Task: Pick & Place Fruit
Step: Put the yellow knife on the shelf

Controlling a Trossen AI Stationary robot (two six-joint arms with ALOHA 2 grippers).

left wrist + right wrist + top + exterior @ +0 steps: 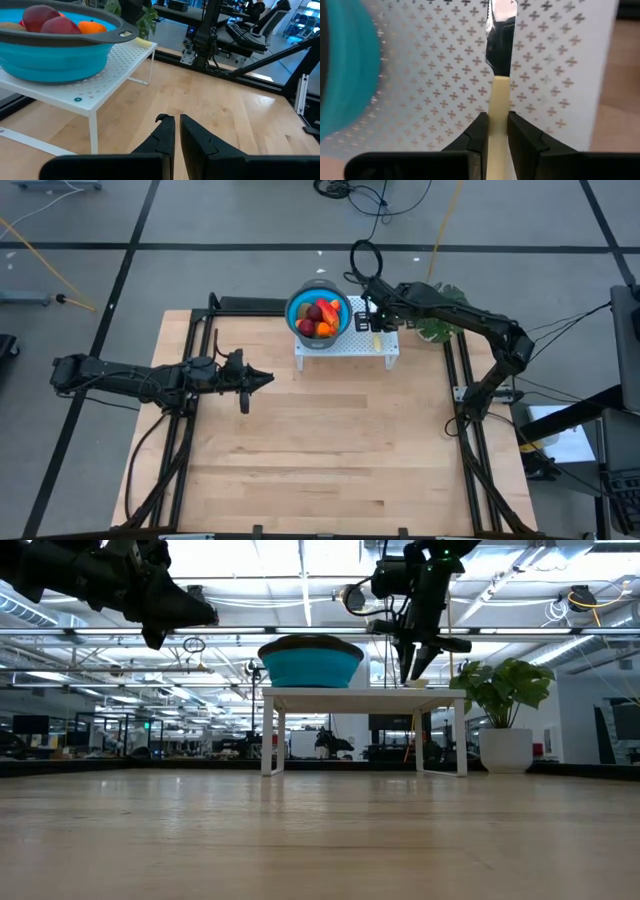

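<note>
Sitting piled in a blue bowl [318,313] on the left half of a white perforated stand [346,344] near the tabletop's [320,460] far edge: the fruit [318,316], dark red, orange and red-yellow pieces heaped together above the rim. Seen from the left wrist, two dark red rounds and one orange piece showing over the bowl's grey lip.

Reaching over the stand's right half, just beside the bowl: the right gripper [493,131], fingers pinching the pale yellow handle of a slim knife [498,60], blade lying flat on the perforated surface and pointing away from the fingers. Knife and bowl sharing the stand, close but apart.

Hovering above the bare wood toward the tabletop's left edge, well apart from the stand: the left gripper [176,134], fingers closed together and holding nothing, aiming toward the stand's near corner.

Standing off the far right corner, behind the right arm: a leafy green plant [503,688] in a white pot.
</note>
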